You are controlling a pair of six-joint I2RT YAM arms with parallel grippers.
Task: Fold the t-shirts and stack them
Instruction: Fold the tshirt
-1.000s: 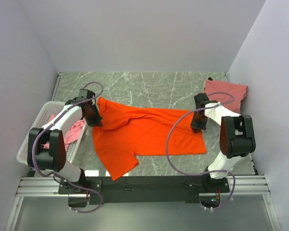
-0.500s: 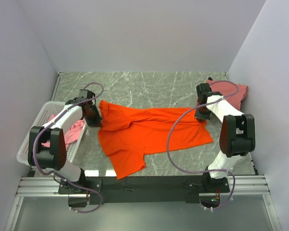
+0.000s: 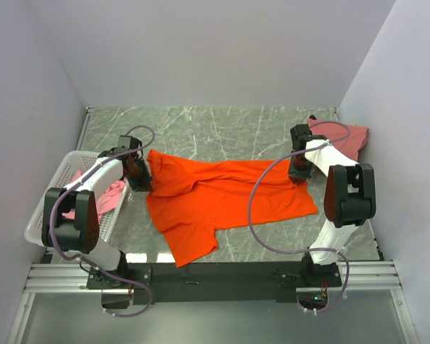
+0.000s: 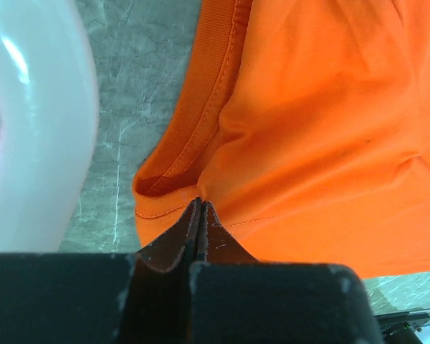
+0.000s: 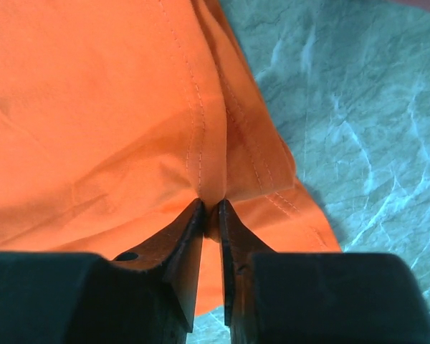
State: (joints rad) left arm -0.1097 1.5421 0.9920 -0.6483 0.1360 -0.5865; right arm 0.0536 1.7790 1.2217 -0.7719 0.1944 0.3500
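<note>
White perforated basket (image 3: 46,211) sits at the left edge of the grey marble counter (image 3: 229,129), with a light pink t-shirt (image 3: 115,193) bundled inside. Just beside it, the left tool (image 3: 143,180) is pressed fully together on the collar end of the orange t-shirt (image 3: 222,201), which lies rumpled across mid-counter between both arms. The right tool (image 3: 299,175) is at the shirt's hem. Its jaws stand a narrow slit apart with a raised fold of cloth between the tips — whether they grip it cannot be told. A salmon-pink t-shirt (image 3: 342,137) lies at the far right corner.
</note>
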